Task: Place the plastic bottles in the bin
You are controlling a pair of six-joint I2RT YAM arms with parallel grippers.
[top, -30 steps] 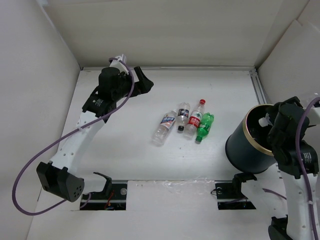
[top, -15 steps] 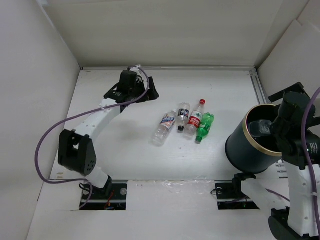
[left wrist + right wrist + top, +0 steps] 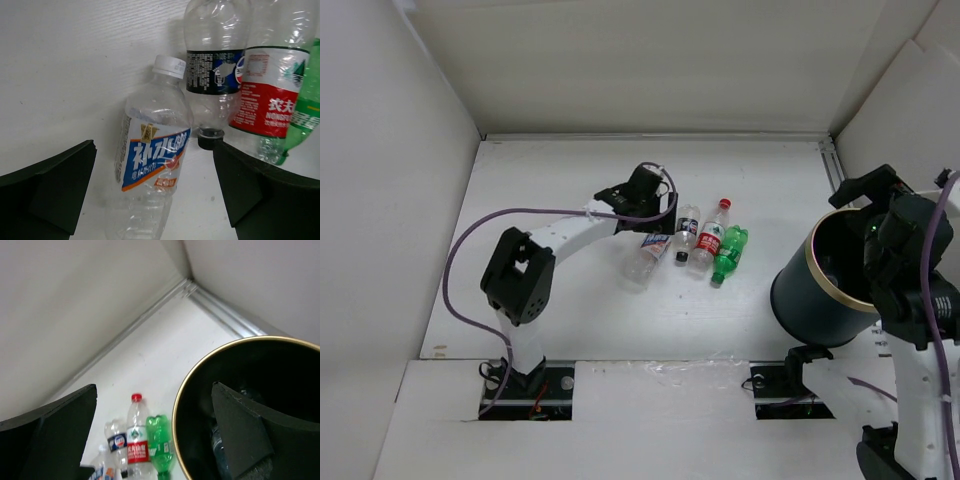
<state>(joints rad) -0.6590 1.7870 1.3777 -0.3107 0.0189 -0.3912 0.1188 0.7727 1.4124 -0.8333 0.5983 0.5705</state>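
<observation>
Four plastic bottles are lying side by side mid-table [image 3: 550, 180]; open white surface is stretching to their left and behind them, up to the enclosing walls; the bin [image 3: 790, 295] is standing well apart at the right, close to the metal rail [image 3: 834, 170] along that edge. The left gripper [image 3: 154, 146] is hanging over the row with its jaws spread wide, gripping nothing; its wrist view is showing the blue-and-white-label bottle [image 3: 150, 160] lying between the fingers, white cap pointing away, with the dark-label bottle [image 3: 215, 70], red-label bottle [image 3: 267, 107] and green bottle [image 3: 305, 115] just beside it. The right gripper [image 3: 155, 387] is hovering above the bin's tan rim, jaws wide and empty; only its camera is looking into the bin, where something clear is glinting, too dim to name.
</observation>
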